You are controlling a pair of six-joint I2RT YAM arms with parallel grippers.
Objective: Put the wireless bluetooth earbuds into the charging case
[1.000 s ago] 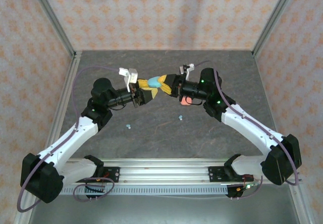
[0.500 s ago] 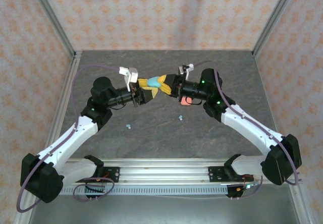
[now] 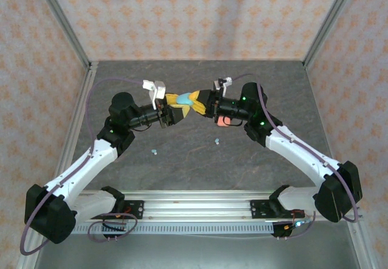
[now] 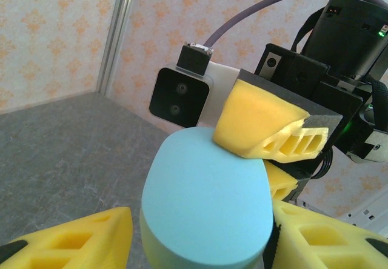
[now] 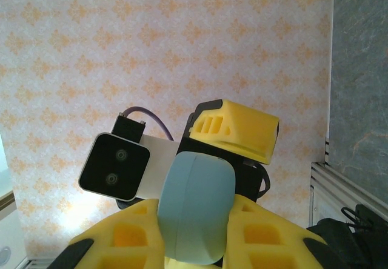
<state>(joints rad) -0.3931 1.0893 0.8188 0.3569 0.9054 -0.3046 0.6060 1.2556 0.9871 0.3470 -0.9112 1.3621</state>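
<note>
Nothing is inserted yet: one blue earbud (image 3: 154,151) and a second earbud (image 3: 216,141) lie loose on the table (image 3: 121,81), apart from the case (image 3: 187,101) held aloft between your arms. Your right gripper (image 3: 197,99) clamps it. The left gripper (image 3: 179,105) flanks it, grip uncertain. The top view gives you the earbuds; the wrist views show the case close up, seemingly closed.

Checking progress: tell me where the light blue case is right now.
The light blue case hangs above the table's middle in the top view, between the left gripper and the right gripper, whose fingers clamp it.
</note>
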